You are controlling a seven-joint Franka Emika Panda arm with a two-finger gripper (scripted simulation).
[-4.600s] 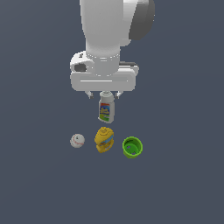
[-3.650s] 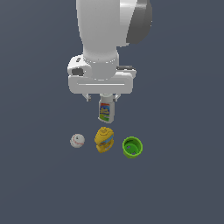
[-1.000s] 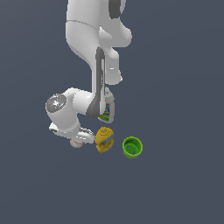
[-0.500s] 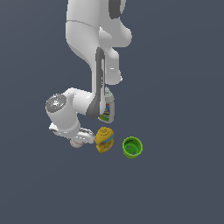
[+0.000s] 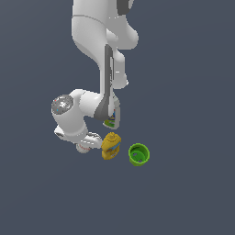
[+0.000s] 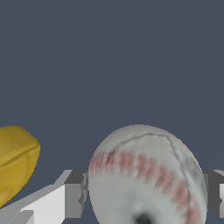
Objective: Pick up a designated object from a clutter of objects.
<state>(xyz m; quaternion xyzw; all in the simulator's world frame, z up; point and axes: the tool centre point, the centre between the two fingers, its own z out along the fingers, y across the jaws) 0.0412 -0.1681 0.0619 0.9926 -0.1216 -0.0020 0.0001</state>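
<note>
Between my gripper's (image 6: pixel 144 199) two fingers (image 6: pixel 73 194) sits the baseball (image 6: pixel 146 175), filling about a quarter of the wrist view: white, scuffed grey, with a band of red stitching across its face. The finger pads stand right at the ball's two sides, and I read them as touching it, so the hand looks closed on the ball (the actual contact line is hidden by the ball's curve). Just beside the ball, the yellow squeeze bottle (image 6: pixel 15 162) pokes into the same picture, close to one finger but apart from it.

In the exterior view I see my arm (image 5: pixel 98 55) folded down low, its wrist over the floor, with only a small pale sliver of the baseball (image 5: pixel 83 148) showing beneath it. The yellow squeeze bottle (image 5: pixel 111 146) lies immediately to the exterior view's right of the hand, and the green cup (image 5: pixel 138 154) stands further right, open mouth up. The white labelled bottle (image 5: pixel 110 122) is mostly hidden behind the forearm; only a white strip and bits of its blue and green label show.
</note>
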